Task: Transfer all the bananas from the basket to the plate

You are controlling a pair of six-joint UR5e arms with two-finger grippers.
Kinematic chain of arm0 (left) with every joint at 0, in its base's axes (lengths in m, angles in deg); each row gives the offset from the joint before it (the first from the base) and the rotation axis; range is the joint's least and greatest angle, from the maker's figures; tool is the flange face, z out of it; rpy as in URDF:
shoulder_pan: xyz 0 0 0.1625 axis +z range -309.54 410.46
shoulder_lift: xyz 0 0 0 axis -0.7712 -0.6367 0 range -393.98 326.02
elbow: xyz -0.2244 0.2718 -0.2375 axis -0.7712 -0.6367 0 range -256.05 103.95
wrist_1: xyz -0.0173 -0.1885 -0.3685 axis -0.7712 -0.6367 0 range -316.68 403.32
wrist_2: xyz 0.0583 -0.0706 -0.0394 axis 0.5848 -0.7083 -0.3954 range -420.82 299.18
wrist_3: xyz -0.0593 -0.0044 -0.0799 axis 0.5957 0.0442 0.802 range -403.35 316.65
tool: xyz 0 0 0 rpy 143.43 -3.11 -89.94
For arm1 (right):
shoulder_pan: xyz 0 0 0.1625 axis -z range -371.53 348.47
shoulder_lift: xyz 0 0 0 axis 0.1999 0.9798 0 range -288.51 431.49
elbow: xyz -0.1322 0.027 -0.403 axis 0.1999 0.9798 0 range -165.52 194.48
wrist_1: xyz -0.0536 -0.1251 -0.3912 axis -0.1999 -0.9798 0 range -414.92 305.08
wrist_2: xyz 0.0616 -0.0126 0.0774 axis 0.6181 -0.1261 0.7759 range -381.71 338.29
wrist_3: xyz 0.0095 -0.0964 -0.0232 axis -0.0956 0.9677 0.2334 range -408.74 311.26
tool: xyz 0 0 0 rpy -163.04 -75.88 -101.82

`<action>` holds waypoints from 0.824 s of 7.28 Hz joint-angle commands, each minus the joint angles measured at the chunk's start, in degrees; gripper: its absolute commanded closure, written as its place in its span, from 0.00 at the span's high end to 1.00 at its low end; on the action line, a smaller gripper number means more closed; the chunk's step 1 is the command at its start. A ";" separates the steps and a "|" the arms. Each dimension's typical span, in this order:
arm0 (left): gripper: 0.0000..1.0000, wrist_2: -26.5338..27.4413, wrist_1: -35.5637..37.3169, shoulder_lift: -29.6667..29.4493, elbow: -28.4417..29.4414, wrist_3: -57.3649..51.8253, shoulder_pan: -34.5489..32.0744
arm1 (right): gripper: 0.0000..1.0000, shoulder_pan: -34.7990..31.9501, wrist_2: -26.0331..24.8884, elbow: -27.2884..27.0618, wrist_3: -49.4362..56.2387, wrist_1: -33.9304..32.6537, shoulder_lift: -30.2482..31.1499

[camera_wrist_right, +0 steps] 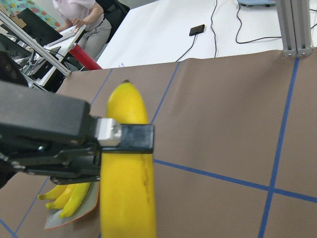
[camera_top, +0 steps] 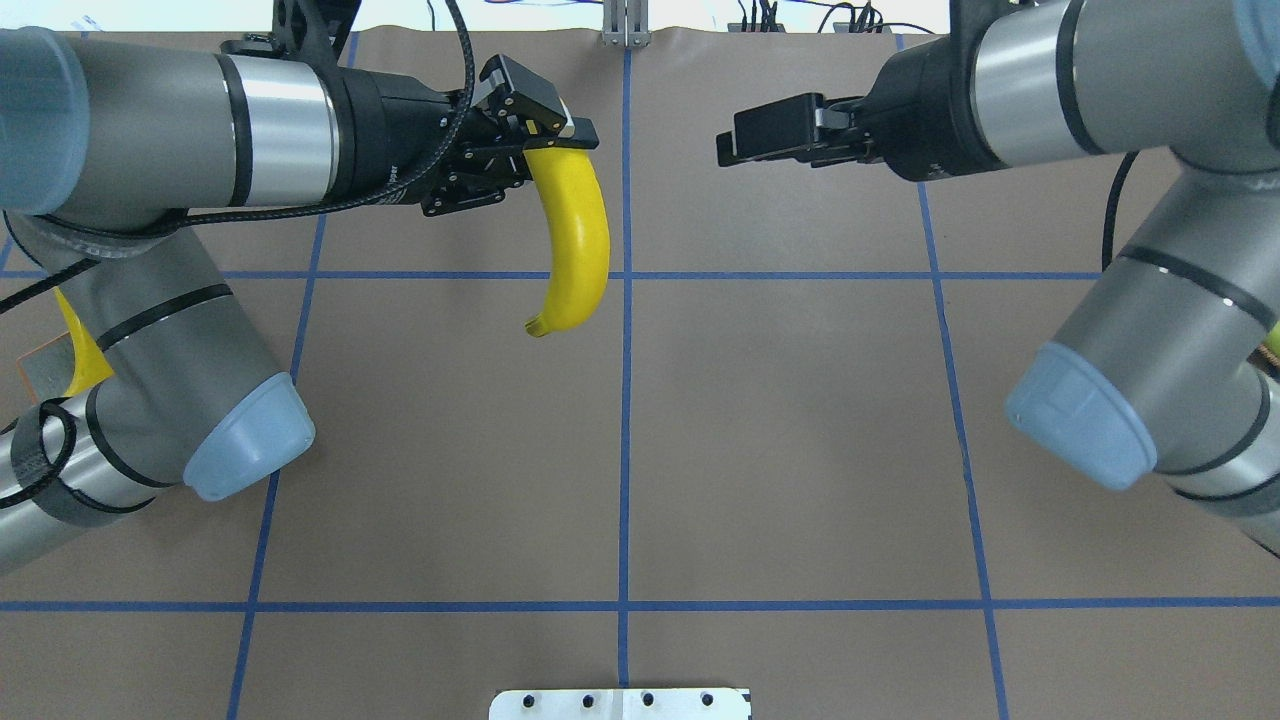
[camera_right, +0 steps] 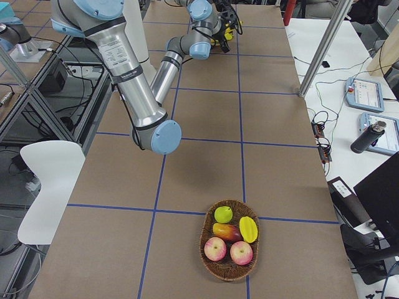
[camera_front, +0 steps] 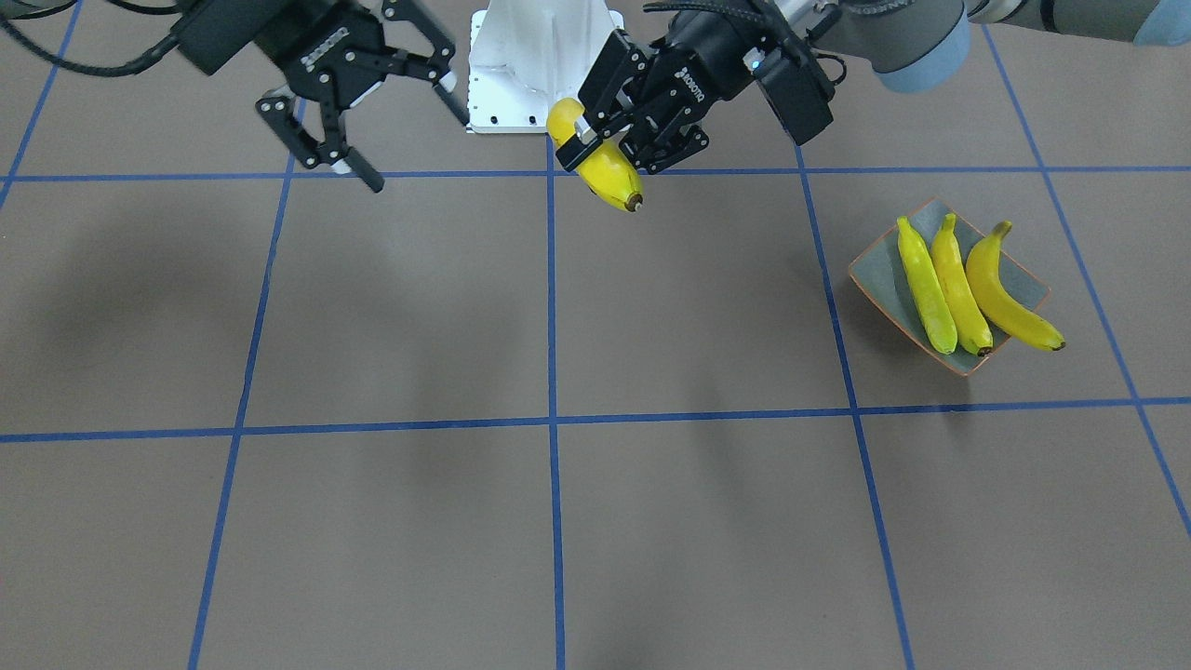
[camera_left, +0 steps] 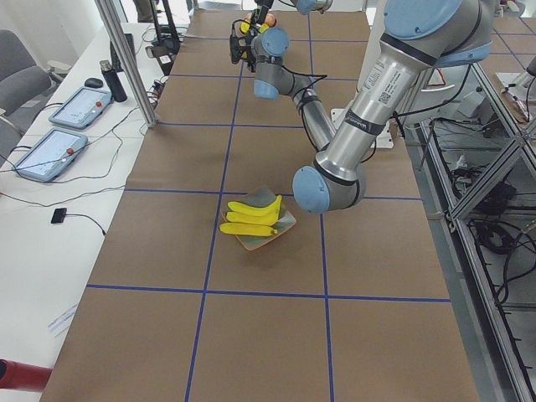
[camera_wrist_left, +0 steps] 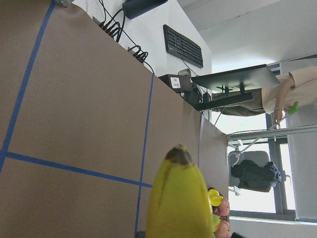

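My left gripper (camera_front: 595, 140) is shut on a yellow banana (camera_front: 609, 177) near one end and holds it in the air over the table's middle, near the robot's base. The banana hangs from the gripper (camera_top: 555, 135) in the overhead view (camera_top: 580, 240) and shows at the bottom of the left wrist view (camera_wrist_left: 178, 203). The grey-green plate (camera_front: 884, 270) with an orange rim sits on my left side and holds three bananas (camera_front: 958, 284) side by side. My right gripper (camera_front: 419, 149) is open and empty, in the air facing the left one.
A wicker basket (camera_right: 229, 269) stands on my right side of the table, holding apples, a green fruit and other fruit; no banana shows in it. The white robot base (camera_front: 544, 65) is at the table's edge. Blue tape lines cross the brown table.
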 commanded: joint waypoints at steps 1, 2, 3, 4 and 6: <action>0.00 -0.37 0.67 7.38 -3.64 -7.45 -0.22 | 1.00 -8.16 4.84 7.45 11.02 -0.15 3.23; 0.00 -2.89 0.93 10.82 -5.15 -10.96 -1.44 | 1.00 -11.76 6.76 11.92 17.44 -0.15 4.12; 0.00 -6.49 2.06 14.33 -5.77 -15.26 -4.58 | 1.00 -15.19 9.04 15.79 24.03 -0.24 4.91; 0.00 -9.65 3.21 17.85 -5.95 -21.05 -7.74 | 1.00 -18.00 9.58 19.31 31.84 0.02 6.66; 0.00 -10.83 5.05 23.75 -5.95 -32.12 -10.93 | 1.00 -24.16 10.64 25.21 47.66 0.11 10.53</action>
